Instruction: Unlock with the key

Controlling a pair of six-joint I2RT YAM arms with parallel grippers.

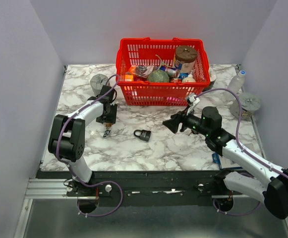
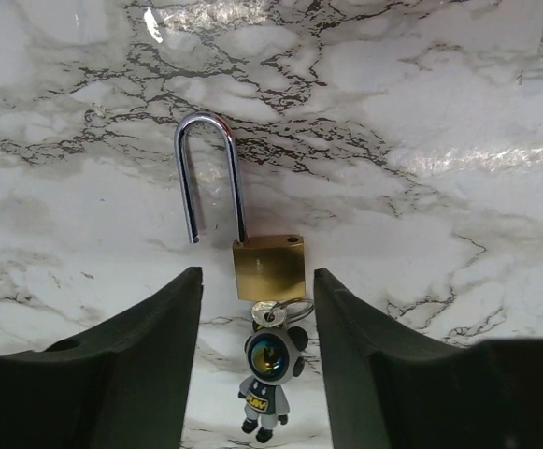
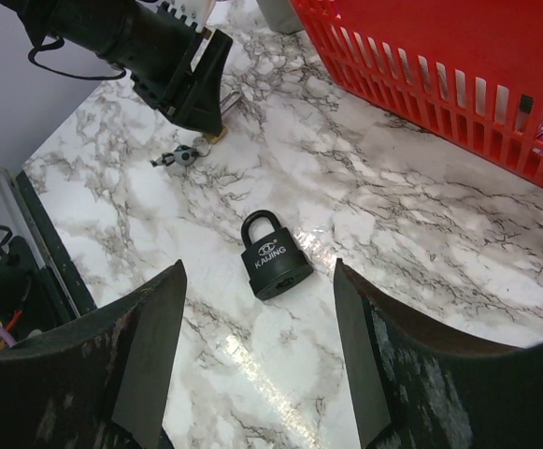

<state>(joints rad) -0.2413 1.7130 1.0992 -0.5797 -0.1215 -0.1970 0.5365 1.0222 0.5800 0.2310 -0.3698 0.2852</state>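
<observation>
The key (image 2: 269, 313) was seen lying on the marble-patterned table (image 1: 134, 151), left of centre. Its silvery head touched the lower edge of a brass padlock (image 2: 269, 267), and a small figurine charm (image 2: 269, 374) was hung from its ring. Whether the blade sat inside the lock could not be told. One leg of the silver shackle (image 2: 210, 173) was seen standing free of the brass body. The left gripper (image 2: 257, 272) was held just above this cluster with its fingers (image 2: 154, 351) parted, the key and charm framed between them and nothing clamped. A black padlock (image 1: 142, 135), its shackle closed, was laid flat between the two grippers, apart from the key. The right gripper (image 3: 258, 266) was held to the right of it, jaws spread wide and empty, aimed at the black padlock. A red basket (image 1: 153, 94) filled with mixed goods was set at the far side, close behind the left gripper. A grey round object (image 1: 98, 80) was placed to its left, and a clear bottle (image 1: 238, 82) and a second grey round thing (image 1: 248, 101) to its right. The surface was white with dark veins and glossy, and it was enclosed by plain pale walls (image 1: 15, 74), with a black rail (image 1: 148, 174) along the near edge.
</observation>
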